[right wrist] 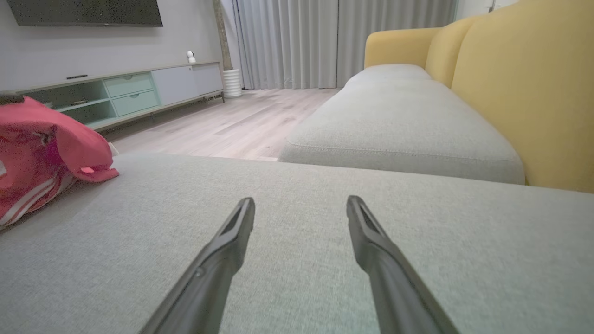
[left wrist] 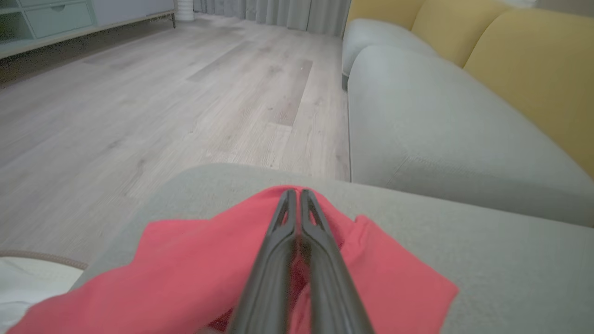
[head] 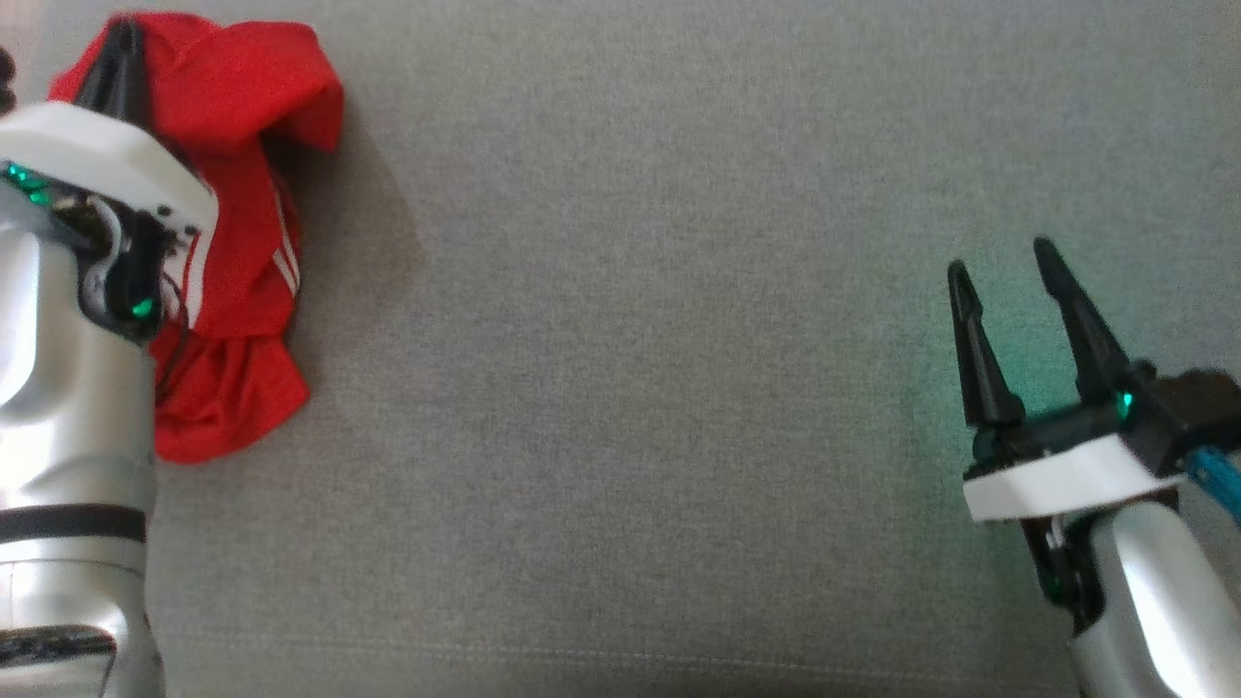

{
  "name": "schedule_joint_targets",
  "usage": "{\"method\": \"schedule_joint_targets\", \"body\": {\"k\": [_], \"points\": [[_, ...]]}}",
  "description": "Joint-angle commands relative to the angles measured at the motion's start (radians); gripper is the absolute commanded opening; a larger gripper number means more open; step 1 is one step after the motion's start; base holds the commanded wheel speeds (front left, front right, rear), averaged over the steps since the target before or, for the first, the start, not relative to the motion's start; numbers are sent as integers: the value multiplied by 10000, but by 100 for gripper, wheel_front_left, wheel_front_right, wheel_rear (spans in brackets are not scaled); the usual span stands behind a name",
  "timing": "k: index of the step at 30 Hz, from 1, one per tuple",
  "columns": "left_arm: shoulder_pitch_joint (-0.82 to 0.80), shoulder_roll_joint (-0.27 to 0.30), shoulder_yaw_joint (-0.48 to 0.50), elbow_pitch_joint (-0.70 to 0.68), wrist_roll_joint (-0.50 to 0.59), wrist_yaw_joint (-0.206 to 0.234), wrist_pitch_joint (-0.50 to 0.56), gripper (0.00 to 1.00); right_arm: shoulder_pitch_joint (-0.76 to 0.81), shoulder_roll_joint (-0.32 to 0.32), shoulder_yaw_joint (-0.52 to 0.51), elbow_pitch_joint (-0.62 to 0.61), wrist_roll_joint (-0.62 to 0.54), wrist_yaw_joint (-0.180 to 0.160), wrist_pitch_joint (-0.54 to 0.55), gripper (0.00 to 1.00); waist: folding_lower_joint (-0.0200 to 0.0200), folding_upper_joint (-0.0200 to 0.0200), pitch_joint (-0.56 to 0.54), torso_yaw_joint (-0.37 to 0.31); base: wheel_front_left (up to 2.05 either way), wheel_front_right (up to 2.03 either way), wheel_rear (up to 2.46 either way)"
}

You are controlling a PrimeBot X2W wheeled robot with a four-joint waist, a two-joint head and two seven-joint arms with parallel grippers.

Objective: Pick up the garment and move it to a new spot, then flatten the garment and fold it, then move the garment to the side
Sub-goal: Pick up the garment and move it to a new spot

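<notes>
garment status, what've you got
Left tool shut on red garment, bunched near grey cushion left end. Right tool open, well apart from it. Nothing in the way.

free: wide bare stretch of grey cushion (head: 630,388) | obstacle: crumpled red garment (head: 242,271) heaped at its left end

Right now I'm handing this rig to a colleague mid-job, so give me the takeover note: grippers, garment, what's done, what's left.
The left gripper is shut on the red garment, pinching a raised fold.
The right gripper is open and empty, over bare cushion.
The garment lies crumpled at the far left of the cushion.
Done: the grasp only.
Left: lift and move it, flatten, fold, set it aside.
</notes>
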Motion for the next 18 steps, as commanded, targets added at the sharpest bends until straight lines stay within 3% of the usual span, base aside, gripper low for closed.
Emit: {"method": "schedule_joint_targets", "body": {"k": [1, 5, 14, 18], "points": [[-98, 477, 198, -671, -96, -47, -114, 0, 187, 48, 84, -222, 58, -7, -161, 100, 0, 0, -390, 127, 0, 0, 0], [521, 360, 55, -2203, -533, -59, 29, 0, 543, 270, -52, -103, 85, -7, -221, 100, 0, 0, -981, 168, 0, 0, 0], [2414, -189, -520, -7599, -1824, -23, 2106, 0, 1063, 679, -35, -86, 102, -7, -289, 100, 0, 0, -2146, -476, 0, 0, 0], [2833, -394, -840, -9143, -2227, 80, 2926, 0, 1152, 779, -8, -115, 107, -7, -297, 100, 0, 0, -2299, -842, 0, 0, 0]]}}
